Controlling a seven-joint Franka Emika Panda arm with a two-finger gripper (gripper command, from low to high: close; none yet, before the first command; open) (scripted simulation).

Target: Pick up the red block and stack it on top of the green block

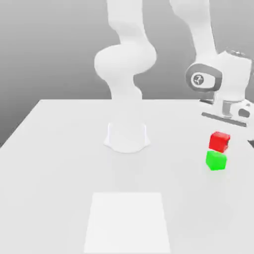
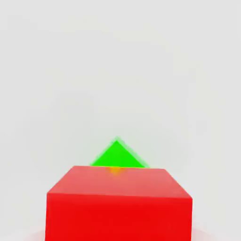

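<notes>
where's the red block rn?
In the exterior view the red block is at the exterior view's right, just above the green block and below the arm's hand. The hand view shows it close up, green block beyond.

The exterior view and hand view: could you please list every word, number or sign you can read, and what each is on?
No readable text.
Arm: a round emblem on one joint, too blurred to read.
Red block: plain faces.
Green block: plain faces.
Table: unmarked.
</notes>
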